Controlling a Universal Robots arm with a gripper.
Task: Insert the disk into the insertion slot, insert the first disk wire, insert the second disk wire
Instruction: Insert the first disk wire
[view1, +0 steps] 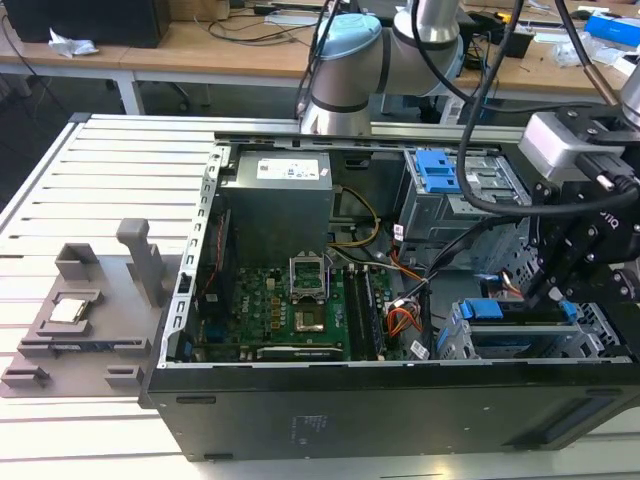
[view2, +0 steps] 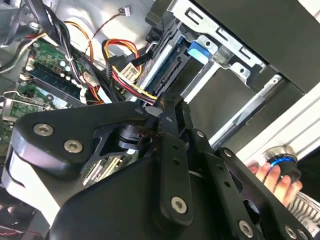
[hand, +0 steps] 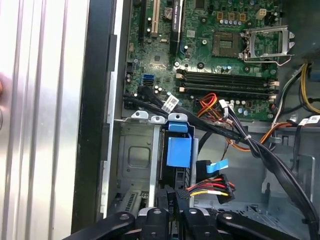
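Cables crowd the open computer case (view1: 350, 420): a black bundle (hand: 210, 125) runs between the motherboard (hand: 225, 75) and the insertion slot (hand: 135, 155). Red-and-yellow power wires (hand: 207, 189) lie just beside the gripper (view2: 165, 102), whose claw pinches a black wire connector (hand: 172, 200) at the disk's edge. The disk (view2: 170, 70) sits inside the slot. The power supply (view1: 275, 210) carries a white printed label (view1: 292, 170).

Robotics lab / electronics workshop. Robot arm (view1: 345, 70) stands at the far edge of a slotted alu. table (view1: 110, 170); an open PC tower (view1: 300, 410) lies on it w/ motherboard (view1: 300, 310) exposed, and a grey parts fixture (view1: 90, 310) sits beside it. Behind: wooden workbenches (view1: 200, 45) w/ loose cables (view1: 265, 35) and misc. gear.
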